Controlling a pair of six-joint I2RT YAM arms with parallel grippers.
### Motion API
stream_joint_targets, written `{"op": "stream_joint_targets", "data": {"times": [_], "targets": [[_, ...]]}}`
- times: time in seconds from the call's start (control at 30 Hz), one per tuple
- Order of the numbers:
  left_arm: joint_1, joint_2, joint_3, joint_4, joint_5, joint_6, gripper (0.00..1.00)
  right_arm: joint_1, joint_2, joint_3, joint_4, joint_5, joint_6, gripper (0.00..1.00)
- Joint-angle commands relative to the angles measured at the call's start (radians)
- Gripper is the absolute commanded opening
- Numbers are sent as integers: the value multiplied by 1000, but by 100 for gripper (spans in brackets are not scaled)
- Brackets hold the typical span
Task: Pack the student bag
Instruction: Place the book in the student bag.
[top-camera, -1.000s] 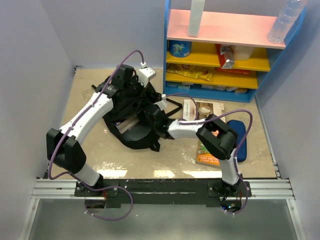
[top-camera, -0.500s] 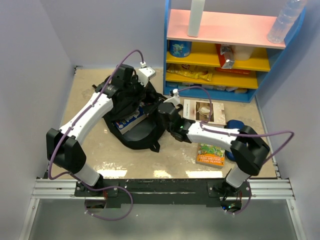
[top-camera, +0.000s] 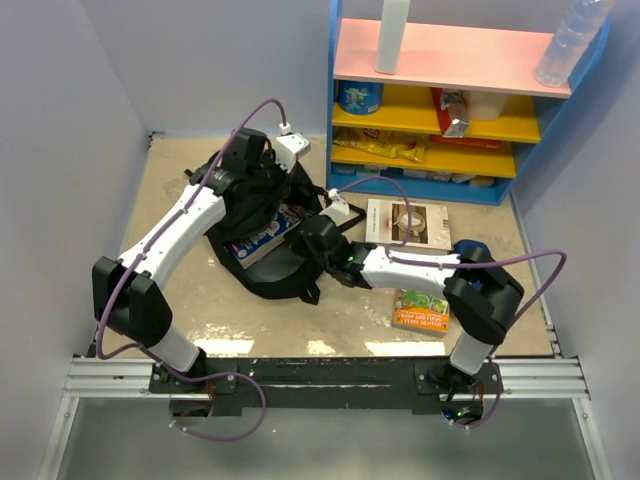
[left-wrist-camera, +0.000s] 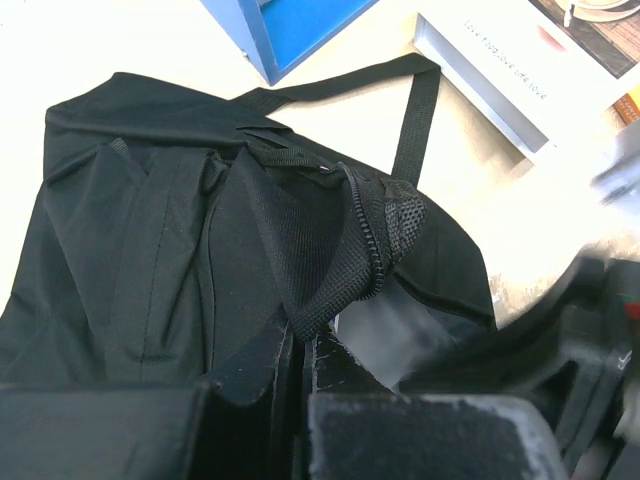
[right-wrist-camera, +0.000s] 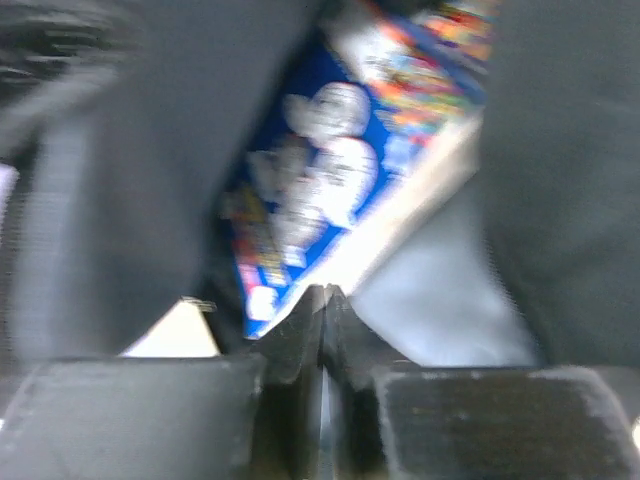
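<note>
Right wrist view: aiming clenched, empty right gripper (right-wrist-camera: 322, 300) straight at book (right-wrist-camera: 320, 190) slanting inside bag (left-wrist-camera: 130, 220), while pinching bag open with left gripper (left-wrist-camera: 300, 340).

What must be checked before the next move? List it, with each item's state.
1. The left gripper is shut on the bag at its zipper edge, opening lifted: ok.
2. The blue book is inside the bag: ok.
3. The blue book is fully seated: cannot tell.
4. The right gripper is shut with nothing between its fingers: ok.
5. The white book and orange book are packed: not ok, both lie on the table outside the bag.
</note>
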Motion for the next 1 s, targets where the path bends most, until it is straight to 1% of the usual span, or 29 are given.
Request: {"op": "stream_joint_targets", "data": {"times": [0.0,0.03,0.07,0.13,0.17,0.2,0.23,0.27,0.3,0.4,0.43,0.47,0.57,0.6,0.63,0.67,0.7,0.73,0.77,0.8,0.83,0.87,0.9,0.97], "targets": [[13,-41,16,72,30,-7,0,-98,-185,-80,-82,70,-16,38],[13,-43,12,75,32,-7,0,-130,-212,-117,-100,59,-11,48],[13,-43,1,80,35,-6,0,-204,-242,-133,-122,35,5,67],[16,-43,-2,85,38,-3,0,-288,-305,-177,-172,-22,18,81],[17,-43,-2,85,42,-4,0,-361,-326,-189,-186,-56,25,90],[22,-43,0,85,47,-4,0,-394,-344,-200,-235,-68,29,95],[24,-44,0,83,49,-3,0,-420,-390,-215,-248,-85,30,99],[24,-47,0,81,52,-1,0,-466,-407,-246,-258,-102,39,99],[27,-49,-2,81,52,2,0,-481,-423,-255,-301,-124,47,99],[30,-54,-11,83,55,7,0,-495,-458,-300,-343,-148,91,99],[30,-54,-13,85,58,7,0,-494,-478,-343,-341,-150,116,99],[30,-54,-13,80,61,5,0,-495,-490,-367,-334,-150,169,99],[30,-55,-13,74,69,7,0,-495,-541,-472,-231,-179,258,98],[30,-55,-13,71,69,10,0,-494,-550,-487,-202,-184,271,96],[30,-57,-14,69,69,11,0,-495,-556,-486,-214,-179,282,92],[30,-57,-14,68,69,14,0,-494,-562,-477,-228,-173,262,91],[30,-57,-14,66,70,16,0,-494,-562,-457,-281,-156,241,91],[30,-55,-14,65,69,17,0,-495,-561,-408,-327,-147,219,93],[30,-57,-14,65,70,17,0,-494,-555,-389,-364,-150,187,93],[30,-55,-14,65,70,19,0,-492,-550,-371,-446,-150,171,94],[30,-55,-16,66,72,17,0,-487,-549,-345,-490,-144,156,96],[30,-55,-16,68,75,17,0,-484,-550,-338,-528,-116,133,97],[30,-54,-17,69,78,17,0,-484,-564,-343,-557,-113,131,98],[28,-55,-27,78,79,19,0,-483,-588,-401,-527,-134,148,95]]}}
